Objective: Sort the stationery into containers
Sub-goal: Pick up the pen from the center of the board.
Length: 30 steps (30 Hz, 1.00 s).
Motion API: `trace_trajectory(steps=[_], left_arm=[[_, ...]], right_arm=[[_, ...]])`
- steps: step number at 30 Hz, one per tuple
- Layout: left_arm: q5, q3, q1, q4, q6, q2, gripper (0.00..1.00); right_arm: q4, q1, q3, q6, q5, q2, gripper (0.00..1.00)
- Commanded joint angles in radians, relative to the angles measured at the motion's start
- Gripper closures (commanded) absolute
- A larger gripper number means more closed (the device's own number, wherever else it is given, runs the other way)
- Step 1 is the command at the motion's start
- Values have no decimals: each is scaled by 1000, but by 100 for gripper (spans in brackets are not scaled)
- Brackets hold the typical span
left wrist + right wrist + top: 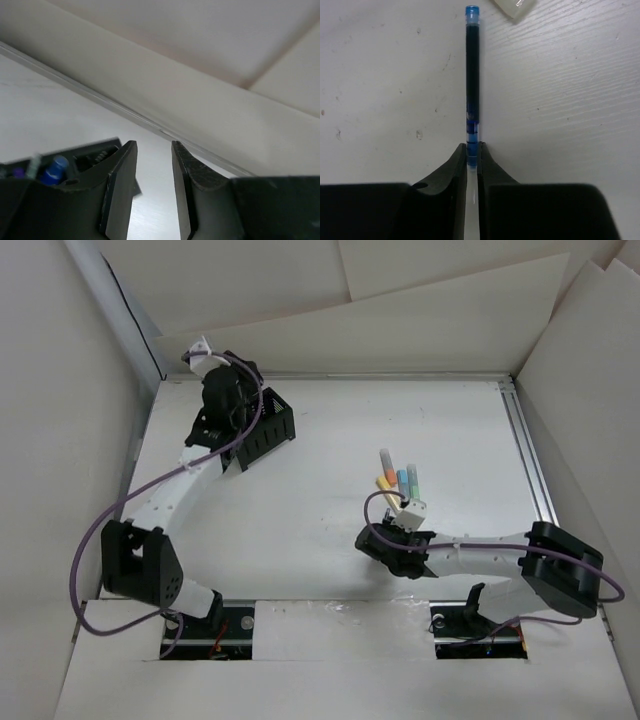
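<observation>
While the R gripper [472, 156] clamps a blue pen [472, 75], the L gripper [153, 150], jaws narrowly apart and empty, hangs by the mesh organizer [96, 154] w/ a blue-capped item [54, 170] inside.

The white table [330, 440] has a black box [275, 422] (mesh) near its far left corner. Some highlighters [400, 478] lie nearer the right edge.
</observation>
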Motion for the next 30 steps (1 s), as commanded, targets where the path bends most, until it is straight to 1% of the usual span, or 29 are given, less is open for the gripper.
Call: trace_trajectory(steps=[1, 2, 3, 4, 6, 7, 8, 9, 10, 11, 14, 15, 16, 17, 18, 20, 21, 22, 23, 24, 25, 26, 27, 28, 30], left_arm=[[188, -180, -67, 126, -184, -76, 71], [178, -200, -100, 126, -184, -76, 71], [166, -211, -137, 111, -167, -76, 75], [134, -211, -204, 86, -167, -76, 76], [133, -237, -252, 65, -157, -67, 76], [148, -264, -265, 64, -167, -67, 77], [221, -281, -265, 64, -167, -67, 77], [259, -290, -265, 61, -167, -67, 77], [277, -291, -265, 37, -157, -56, 77], [335, -291, -265, 20, -147, -56, 77], [456, -291, -265, -32, -104, -35, 67], [554, -291, -265, -43, -104, -22, 64], [602, -291, -265, -43, -94, -22, 58], [653, -326, -265, -16, -94, -22, 54], [747, -346, -265, 17, -94, -22, 50], [811, -379, -265, 90, -132, -31, 43], [840, -390, -265, 112, -132, -31, 43], [910, -402, -265, 133, -143, -19, 42], [937, -403, -279, 153, -143, -10, 42], [937, -403, -289, 153, -134, 1, 42], [937, -403, -326, 153, -118, 1, 42], [907, -384, -347, 144, -103, 1, 42], [896, -369, -367, 109, -86, 18, 42], [896, -340, -383, 109, -72, 44, 42], [925, -329, -407, 109, -72, 68, 42]], right_arm=[[0, 4, 24, 16, -10, 18, 92], [-9, 4, 24, 16, -10, 3, 95], [-9, 4, 13, 6, -10, -21, 100], [3, 4, 13, -6, -10, -38, 100], [24, 4, -23, -34, -19, -104, 100], [34, 4, -24, -72, -19, -130, 100], [47, 13, -37, -92, -30, -159, 100], [47, 13, -50, -117, -30, -189, 100], [78, 13, -59, -178, -30, -253, 100], [93, 13, -68, -207, -39, -285, 100], [149, 13, -88, -325, -91, -417, 100], [168, 13, -97, -350, -117, -443, 100], [182, 13, -97, -377, -132, -468, 100], [195, 13, -97, -422, -143, -501, 100], [195, 13, -97, -437, -143, -514, 100], [204, 13, -97, -485, -166, -526, 100], [204, 13, -97, -494, -166, -526, 100], [204, 13, -97, -494, -166, -526, 100], [204, 13, -87, -494, -166, -526, 100], [227, 13, -86, -522, -182, -526, 100], [238, 13, -86, -522, -182, -526, 100], [247, 13, -86, -531, -192, -526, 100], [247, 13, -86, -531, -192, -517, 100], [257, 13, -86, -531, -192, -517, 100], [258, 13, -86, -531, -192, -517, 100]])
